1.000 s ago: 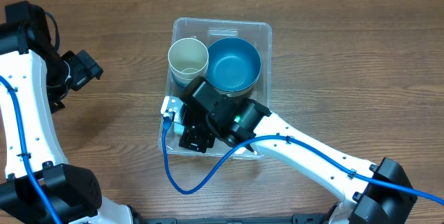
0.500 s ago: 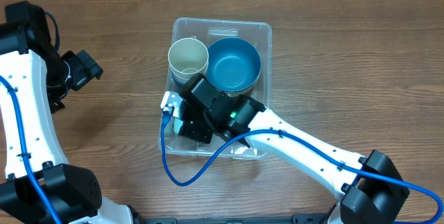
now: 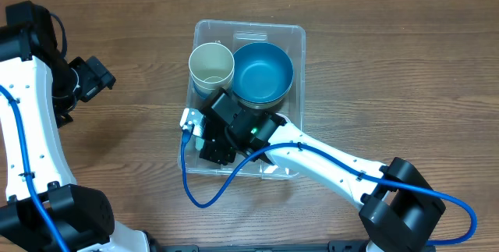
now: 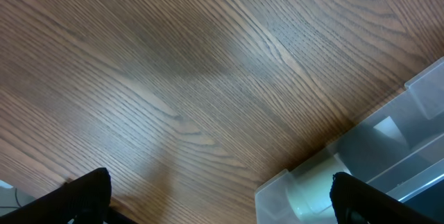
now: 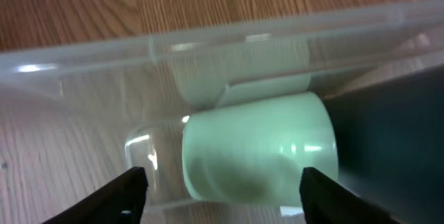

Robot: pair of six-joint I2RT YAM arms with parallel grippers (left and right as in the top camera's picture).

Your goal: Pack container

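The container [image 3: 294, 40] is a clear plastic bin in the middle of the table. Inside it a pale green cup [image 3: 211, 66] stands upright at the far left and a blue bowl [image 3: 263, 72] sits at the far right. My right gripper [image 3: 221, 113] hangs inside the bin, just on the near side of the cup. In the right wrist view a second green cup [image 5: 260, 148], lying on its side, fills the space ahead of my right gripper [image 5: 222, 197]. The black fingers [image 5: 118, 196] are apart, with a gap showing left of the cup. My left gripper [image 3: 90, 80] is open over bare wood, left of the bin.
The table is brown wood all round the bin. In the left wrist view my left gripper [image 4: 222, 203] shows the bin's corner [image 4: 305, 182] at the lower right. A blue cable [image 3: 203, 197] loops off the right arm at the bin's near-left corner.
My right gripper has crept a little toward the second cup, and its arm has swung in from the right. The jaws narrowed. The left arm has not moved.
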